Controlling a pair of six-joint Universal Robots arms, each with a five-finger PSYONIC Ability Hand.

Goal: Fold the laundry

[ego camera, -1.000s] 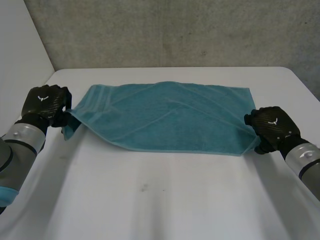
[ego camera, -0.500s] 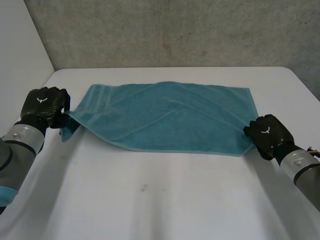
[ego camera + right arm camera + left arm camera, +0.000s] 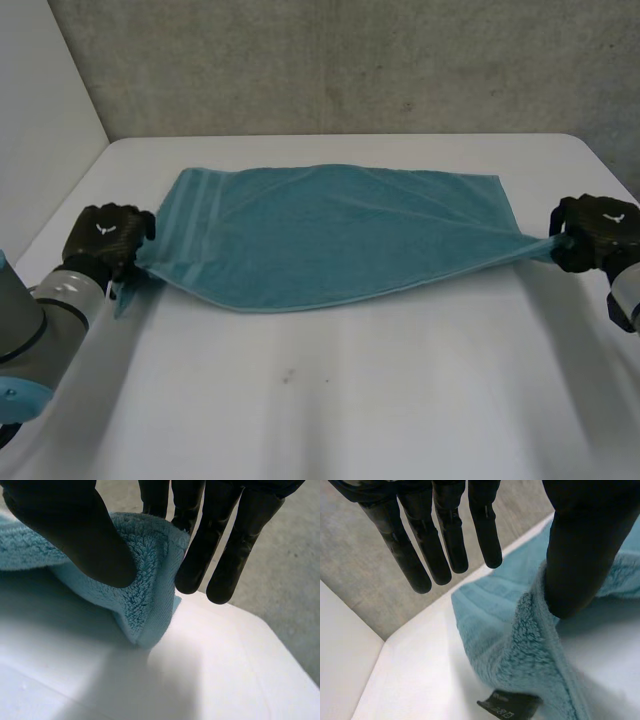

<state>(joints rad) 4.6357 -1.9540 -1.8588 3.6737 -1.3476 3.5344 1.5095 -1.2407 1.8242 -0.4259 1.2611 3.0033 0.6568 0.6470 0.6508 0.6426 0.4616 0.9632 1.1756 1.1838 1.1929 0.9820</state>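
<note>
"On the white worktop (image 3: 320, 400), where does the teal towel (image 3: 330, 235) lie?"

"Spread across the far half, drawn taut between its two near corners, which are both raised off the surface."

"Which robot hand has which?"

"The left robot hand (image 3: 105, 235) has the near left corner. Its thumb is clamped on the cloth, its fingers (image 3: 445, 540) are straight and clear of it, and a dark label (image 3: 510, 706) hangs below. The right robot hand (image 3: 595, 232) pinches the near right corner between thumb and fingers."

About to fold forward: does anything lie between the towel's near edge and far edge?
Nothing visible. Left hand and right hand pinch the near corners; the towel has a bare top, as does the table around it.
</note>
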